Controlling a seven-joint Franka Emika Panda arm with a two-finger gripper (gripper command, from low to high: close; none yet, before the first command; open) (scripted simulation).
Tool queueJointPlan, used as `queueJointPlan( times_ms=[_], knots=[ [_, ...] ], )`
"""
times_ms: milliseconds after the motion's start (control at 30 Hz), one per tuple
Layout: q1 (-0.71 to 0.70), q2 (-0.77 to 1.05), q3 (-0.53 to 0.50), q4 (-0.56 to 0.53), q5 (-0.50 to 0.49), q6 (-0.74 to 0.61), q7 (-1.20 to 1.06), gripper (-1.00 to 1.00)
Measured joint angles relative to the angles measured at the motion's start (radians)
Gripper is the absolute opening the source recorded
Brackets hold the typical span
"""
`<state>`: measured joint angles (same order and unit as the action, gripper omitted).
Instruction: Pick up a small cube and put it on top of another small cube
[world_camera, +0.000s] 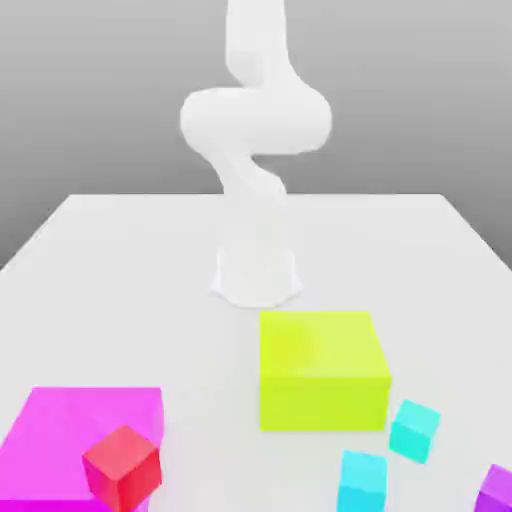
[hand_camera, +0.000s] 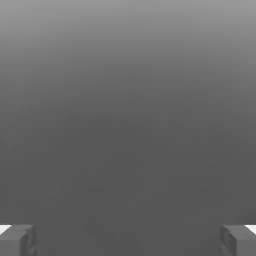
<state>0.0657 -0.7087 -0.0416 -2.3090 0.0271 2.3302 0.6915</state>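
Several small cubes lie on the white table near the front of the exterior view. A red cube sits at the left. A teal cube and a cyan cube lie close together at the right, with a purple cube cut off by the corner. The white arm rises from its base and leaves the frame at the top. In the hand view my gripper is open, its grey fingertips wide apart with nothing between them and only plain grey background beyond.
A large yellow-green block stands just in front of the arm's base. A large magenta block fills the front left, and the red cube overlaps its near corner. The teal cube lies right beside the yellow block.
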Motion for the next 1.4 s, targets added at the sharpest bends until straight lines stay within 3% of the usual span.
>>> queueJointPlan(
  times_ms=[300,567,733,933,1067,1100,1400],
  knots=[
    [0.201,0.335,-0.117,-0.032,0.121,0.108,-0.411,0.00],
    [0.297,0.626,-0.131,-0.060,0.210,0.203,-0.757,0.00],
    [0.328,0.796,-0.114,-0.081,0.199,0.271,-0.927,0.00],
    [0.347,0.984,-0.108,-0.105,0.092,0.367,-1.049,0.00],
    [0.325,1.130,-0.076,-0.081,0.117,0.477,-1.089,0.00],
    [0.318,1.155,-0.067,-0.077,0.123,0.497,-1.094,-1.00],
    [0.331,1.098,-0.084,-0.088,0.103,0.450,-1.080,-1.00]
  ],
)
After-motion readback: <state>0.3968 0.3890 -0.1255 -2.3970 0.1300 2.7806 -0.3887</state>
